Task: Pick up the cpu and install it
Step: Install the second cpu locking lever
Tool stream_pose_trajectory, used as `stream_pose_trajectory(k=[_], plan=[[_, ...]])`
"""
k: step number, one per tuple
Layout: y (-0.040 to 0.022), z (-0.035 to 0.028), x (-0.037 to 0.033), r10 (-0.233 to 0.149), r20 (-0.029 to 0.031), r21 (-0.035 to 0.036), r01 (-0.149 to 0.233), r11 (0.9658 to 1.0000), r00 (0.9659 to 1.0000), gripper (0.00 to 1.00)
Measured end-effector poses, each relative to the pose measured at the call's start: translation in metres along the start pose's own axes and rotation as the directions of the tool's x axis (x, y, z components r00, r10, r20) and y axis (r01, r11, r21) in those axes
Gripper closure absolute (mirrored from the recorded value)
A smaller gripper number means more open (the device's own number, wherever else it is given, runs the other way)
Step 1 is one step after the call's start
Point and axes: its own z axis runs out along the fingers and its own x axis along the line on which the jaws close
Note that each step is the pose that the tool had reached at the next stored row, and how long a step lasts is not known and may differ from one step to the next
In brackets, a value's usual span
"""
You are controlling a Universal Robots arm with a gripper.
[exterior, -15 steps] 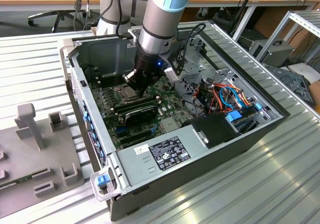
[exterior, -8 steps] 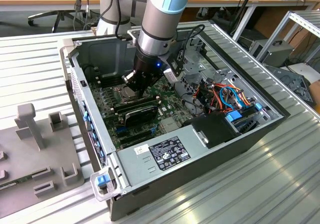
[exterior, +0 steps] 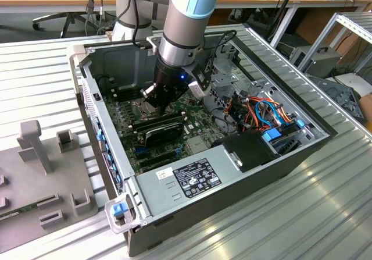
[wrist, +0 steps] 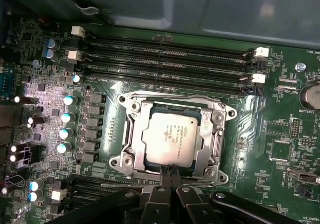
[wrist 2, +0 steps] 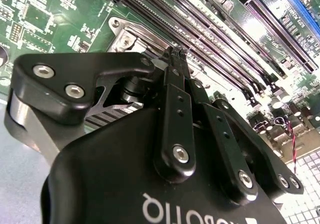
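fingers [wrist: 169, 171] pressed together, empty | tips by cpu [wrist: 171, 136] edge | cpu in socket [wrist: 131, 134]

Arm: I see my single arm [exterior: 174, 15] reaching down steeply from the far side in the exterior view, its pale blue joint cap uppermost.
Wrist: the silver wrist section [exterior: 177, 50] sits just above the black tool body, tilted a little toward the exterior view's left.
Tool: my tool [wrist: 170, 173] points downward; in both wrist views its black linkages converge to the tip.
Fingers: the two fingertips [wrist 2: 176, 53] are pressed together, no gap between them, nothing held that I can see.
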Motion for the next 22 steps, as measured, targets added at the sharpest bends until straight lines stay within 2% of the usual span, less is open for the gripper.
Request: stream_pose_trajectory(k=[6,16,22], plan=[[0.0006,0.0043,0.0059,0.0,-0.0001,0.0002,0.0,1.0,1.0,0.89],[0.0012,0.0033,0.0095,0.0,0.0053,0.0003,0.0,1.0,1.0,0.89],[0.0041,0.0035,0.0113,0.0,0.0053,0.0004,0.0,1.0,1.0,0.89]])
